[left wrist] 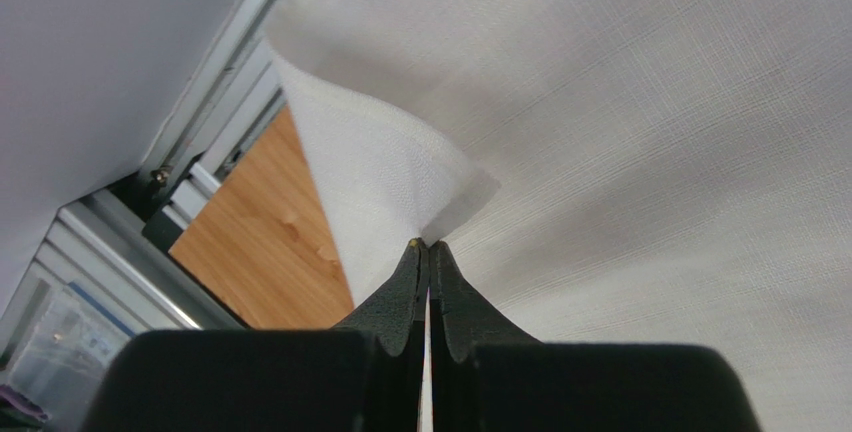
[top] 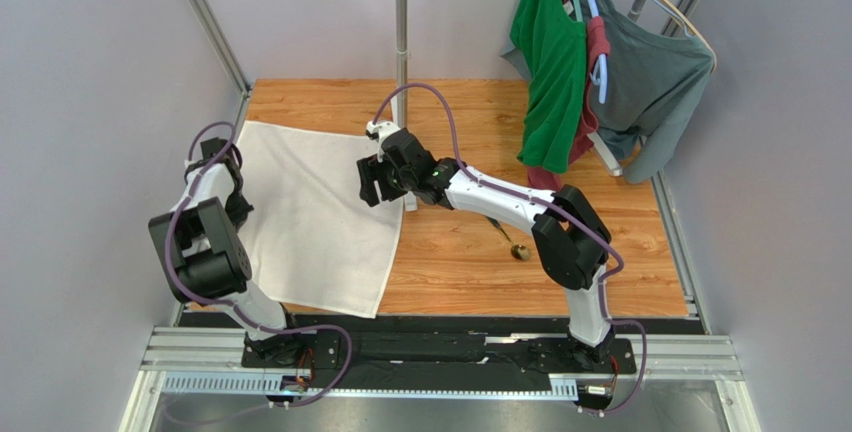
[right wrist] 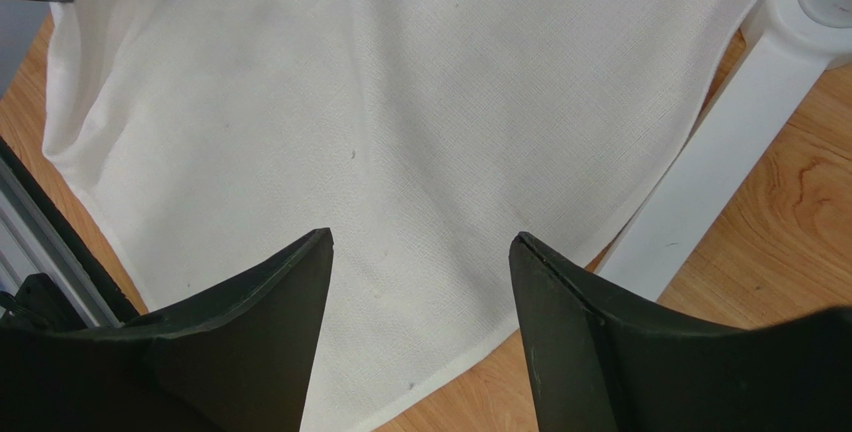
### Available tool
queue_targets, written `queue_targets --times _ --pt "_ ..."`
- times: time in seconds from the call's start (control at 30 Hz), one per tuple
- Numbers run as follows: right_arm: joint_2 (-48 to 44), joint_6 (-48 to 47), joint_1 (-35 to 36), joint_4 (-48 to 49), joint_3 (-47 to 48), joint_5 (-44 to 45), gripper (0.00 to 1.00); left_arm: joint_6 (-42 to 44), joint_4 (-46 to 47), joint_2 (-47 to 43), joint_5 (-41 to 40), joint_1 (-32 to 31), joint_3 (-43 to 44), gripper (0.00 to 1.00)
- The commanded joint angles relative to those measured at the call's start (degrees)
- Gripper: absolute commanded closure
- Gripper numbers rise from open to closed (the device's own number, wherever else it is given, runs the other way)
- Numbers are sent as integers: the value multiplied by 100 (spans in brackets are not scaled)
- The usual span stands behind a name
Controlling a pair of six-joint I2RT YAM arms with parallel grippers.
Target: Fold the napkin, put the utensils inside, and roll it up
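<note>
- napkin (right wrist: 400, 102): white cloth, matt, fine woven texture (you can see the threads up close)
- table (top: 470, 262): wood grain, smooth, slight sheen
- right gripper (right wrist: 420, 235): black plastic, matt
- stand foot (right wrist: 700, 182): smooth white plastic, by the look of it
- spoon (top: 519, 250): bowl is dull brassy metal

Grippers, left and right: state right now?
Left gripper: shut on a lifted edge of the napkin.
Right gripper: open over the napkin, holding nothing.

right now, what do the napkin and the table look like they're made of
The napkin: thin woven cloth, white and matte; a fine grid weave shows and its lifted edge curls softly. The table: wood or wood-look laminate, orange-brown with grain lines and knots; which one cannot be told.
</note>
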Motion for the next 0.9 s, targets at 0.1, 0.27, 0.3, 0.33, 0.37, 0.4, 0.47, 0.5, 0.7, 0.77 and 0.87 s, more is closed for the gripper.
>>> queue_targets --times 0.1,0.27,0.3,0.33,0.37,0.4,0.47,0.5,0.7,0.77,0.87 --pt "-393 -26 90 255 -24 57 30 -253 -34 -894 -846 114 -278 100" --pt "-455 -44 125 281 -67 48 30 -367 -218 -911 -1076 158 -322 100" --pt "-481 -61 134 281 -85 57 30 -393 -236 -946 -1111 158 -322 100" --pt "-499 -61 134 290 -120 66 30 -402 -262 -990 -1111 158 -331 100" --pt "-508 -70 134 299 -155 92 30 -420 -271 -1095 -1111 158 -357 100" --pt "-543 -79 142 316 -190 109 30 -429 -254 -1165 -1120 158 -384 100" --pt "-569 -79 125 343 -269 127 30 -437 -262 -1332 -1102 149 -427 100" --pt "-578 -79 134 352 -278 127 30 -438 -271 -1377 -1094 123 -436 100" --pt "-587 -44 151 387 -357 118 29 -464 -359 -1360 -1278 -88 -393 100" --pt "-622 -61 151 387 -384 145 29 -473 -385 -1447 -1261 -105 -358 100" --pt "-640 -97 151 352 -428 232 29 -420 -263 -1675 -1217 -228 -375 100"
